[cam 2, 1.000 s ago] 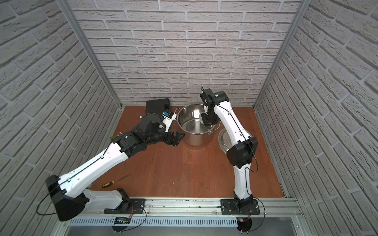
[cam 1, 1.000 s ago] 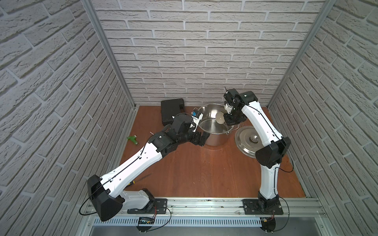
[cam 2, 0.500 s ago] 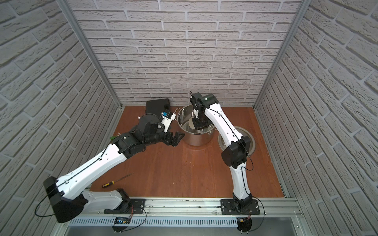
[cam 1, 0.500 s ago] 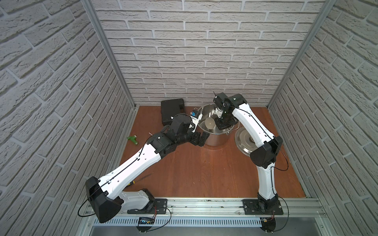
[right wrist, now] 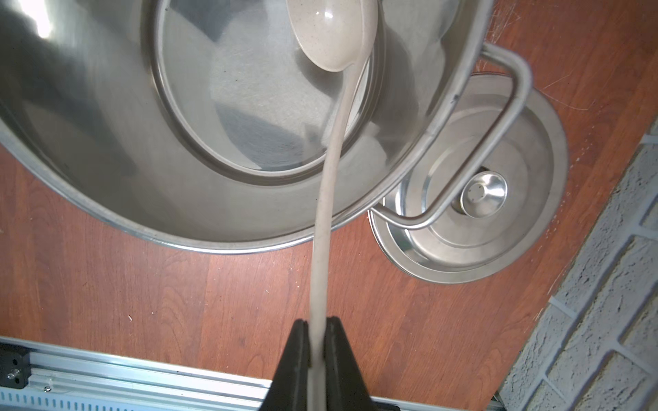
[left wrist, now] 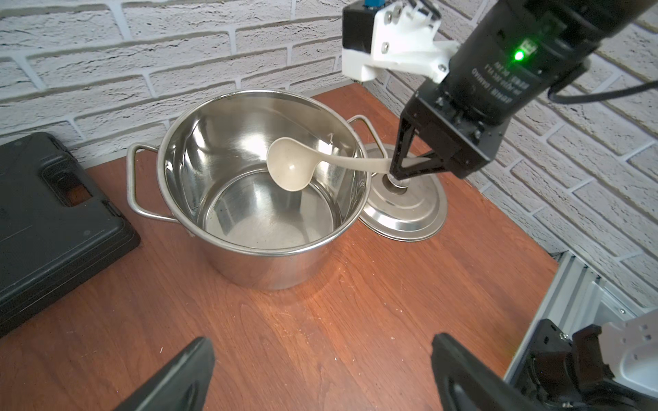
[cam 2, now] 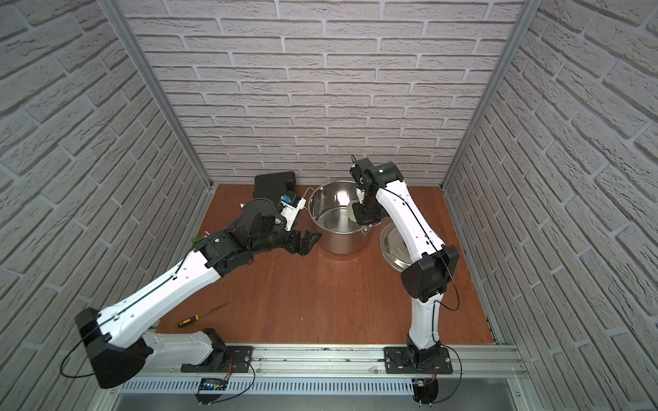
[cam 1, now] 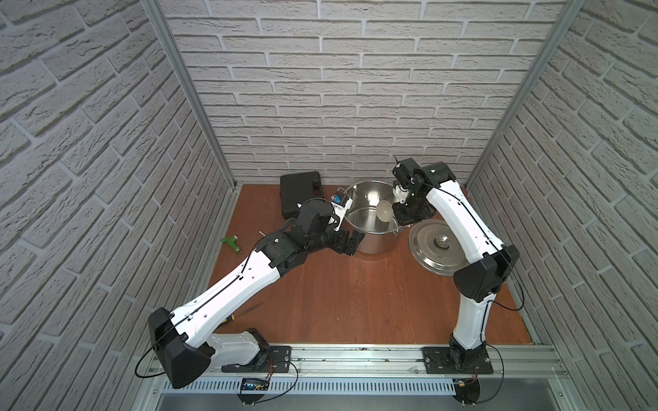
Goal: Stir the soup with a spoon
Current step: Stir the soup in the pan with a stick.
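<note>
The spoon [cam 1: 384, 210] [cam 2: 352, 210] is a cream ladle. My right gripper [cam 1: 400, 214] [cam 2: 364, 217] [left wrist: 395, 172] [right wrist: 317, 322] is shut on its slim handle, just outside the right rim of the steel pot [cam 1: 374, 245] [cam 2: 341, 243] [left wrist: 267, 265] [right wrist: 89, 149]. The handle crosses over that rim. The spoon's bowl [left wrist: 289, 168] [right wrist: 334, 32] hangs inside the pot near its right wall, above the bottom. No soup shows; the inside is bare and shiny. My left gripper [cam 1: 350, 243] [cam 2: 308, 243] [left wrist: 322, 343] stands open and empty by the pot's left front.
The flat steel lid [cam 1: 439, 249] [cam 2: 391, 247] [left wrist: 409, 217] [right wrist: 480, 199] lies right of the pot. A black case [cam 1: 301, 194] [cam 2: 272, 185] [left wrist: 53, 213] sits at the back left. A green tool [cam 1: 231, 244] and a yellow-handled screwdriver [cam 2: 203, 315] lie on the left.
My right gripper carried the spoon a little leftward in the pot, then back to the right rim. The left arm has stayed still.
</note>
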### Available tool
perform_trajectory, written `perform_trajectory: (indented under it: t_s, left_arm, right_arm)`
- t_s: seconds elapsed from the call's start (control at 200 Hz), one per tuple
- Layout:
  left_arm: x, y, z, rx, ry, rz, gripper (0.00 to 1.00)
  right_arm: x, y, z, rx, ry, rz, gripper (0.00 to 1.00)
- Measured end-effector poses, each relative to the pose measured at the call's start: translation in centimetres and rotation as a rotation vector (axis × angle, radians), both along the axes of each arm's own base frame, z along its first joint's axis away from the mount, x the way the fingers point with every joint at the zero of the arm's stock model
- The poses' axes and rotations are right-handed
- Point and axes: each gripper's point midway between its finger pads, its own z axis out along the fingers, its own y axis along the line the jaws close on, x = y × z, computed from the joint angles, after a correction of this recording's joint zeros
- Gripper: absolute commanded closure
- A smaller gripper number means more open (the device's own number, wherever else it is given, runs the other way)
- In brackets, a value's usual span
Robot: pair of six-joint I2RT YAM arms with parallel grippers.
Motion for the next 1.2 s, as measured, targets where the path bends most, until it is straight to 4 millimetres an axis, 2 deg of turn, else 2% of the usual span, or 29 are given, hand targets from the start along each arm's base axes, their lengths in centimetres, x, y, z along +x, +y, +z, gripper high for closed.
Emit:
perform_trajectory:
  t_s: [0.265, 0.47, 0.625, 0.77, 0.925, 1.115, 1.2]
  left_arm:
    - [-0.3, -0.1, 0.1, 0.005, -0.010, -0.025, 0.02]
    - [-0.5, -0.4, -0.1, 0.032, -0.030, -0.074, 0.02]
    - [-0.6, -0.9, -0.7, 0.063, -0.031, -0.116, 0.02]
    - [-0.5, -1.4, -1.5, 0.101, -0.028, -0.152, 0.02]
    - [-1.4, -2.7, -2.1, 0.156, -0.064, -0.216, 0.02]
    - [-1.8, -3.6, -2.7, 0.194, -0.082, -0.257, 0.02]
    - [-1.8, -3.8, -3.1, 0.205, -0.080, -0.261, 0.02]
  right_arm:
    - [3.2, 2.5, -0.2, 0.048, -0.038, 0.022, 0.98]
    - [2.7, 5.0, -0.7, 0.071, -0.019, 0.074, 0.98]
    - [1.7, 5.6, -1.2, 0.061, 0.013, 0.098, 0.98]
    - [0.3, 4.6, -2.1, 0.026, 0.060, 0.094, 0.98]
    - [-0.4, 2.4, -1.3, 0.011, 0.054, 0.061, 0.98]
    - [0.2, -0.1, 0.0, 0.002, 0.003, 0.009, 0.98]
    - [1.0, -0.2, 0.0, 0.008, -0.003, 0.002, 0.98]
